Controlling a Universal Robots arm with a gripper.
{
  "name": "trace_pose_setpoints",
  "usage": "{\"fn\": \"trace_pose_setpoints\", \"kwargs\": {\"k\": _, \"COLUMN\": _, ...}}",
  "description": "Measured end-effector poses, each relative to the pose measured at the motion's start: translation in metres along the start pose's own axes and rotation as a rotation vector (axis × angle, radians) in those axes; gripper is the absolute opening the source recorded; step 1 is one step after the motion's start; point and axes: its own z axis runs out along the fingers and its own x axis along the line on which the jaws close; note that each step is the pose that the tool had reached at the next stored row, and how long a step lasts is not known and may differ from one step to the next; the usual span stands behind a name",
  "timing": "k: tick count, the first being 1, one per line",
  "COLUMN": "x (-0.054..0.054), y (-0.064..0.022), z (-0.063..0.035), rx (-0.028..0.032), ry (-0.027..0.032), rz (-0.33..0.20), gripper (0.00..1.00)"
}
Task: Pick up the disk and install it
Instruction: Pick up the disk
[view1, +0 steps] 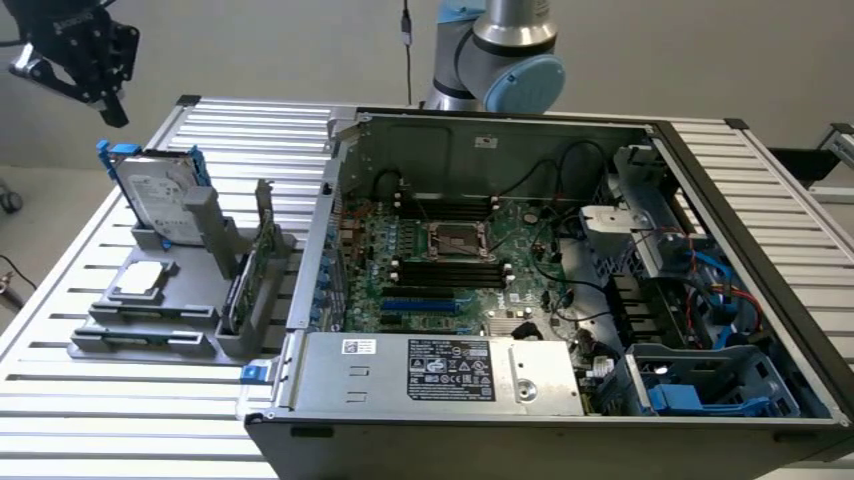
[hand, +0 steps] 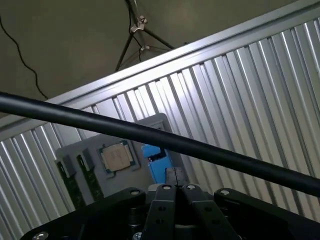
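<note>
Open computer case (view1: 441, 150), grey holder (view1: 134, 340)

Silver-grey metal hard drive in blue plastic frame (view1: 160, 195) stands upright in grey plastic holder (view1: 147, 335) on ribbed aluminium tabletop (view1: 80, 400). Black gripper (view1: 96, 85) hangs above it, apart. Open computer case (view1: 454, 150) alongside.

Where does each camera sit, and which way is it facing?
Exterior view: off the arm, set high, looking down across the ribbed table at the open computer case and the grey holder. It shows the arm beyond the case and the gripper up above the disk.
Wrist view: on the wrist, looking down past the shut gripper and a black cable to the holder.
Shared: the disk's blue frame, the chip, the holder and the table.
</note>
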Motion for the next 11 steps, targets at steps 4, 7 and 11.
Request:
{"fn": "trace_pose_setpoints", "kwargs": {"k": 4, "x": 0.0, "y": 0.0001, "z": 0.0004, "rx": 0.0011, "ry": 0.0003, "rz": -0.069, "gripper": 0.11}}
{"fn": "trace_pose_setpoints", "kwargs": {"k": 7, "x": 0.0, "y": 0.0001, "z": 0.0004, "rx": 0.0018, "ry": 0.0004, "rz": -0.089, "gripper": 0.12}}
{"fn": "trace_pose_setpoints", "kwargs": {"k": 11, "x": 0.0, "y": 0.0001, "z": 0.0004, "rx": 0.0035, "ry": 0.0004, "rz": -0.148, "gripper": 0.24}}
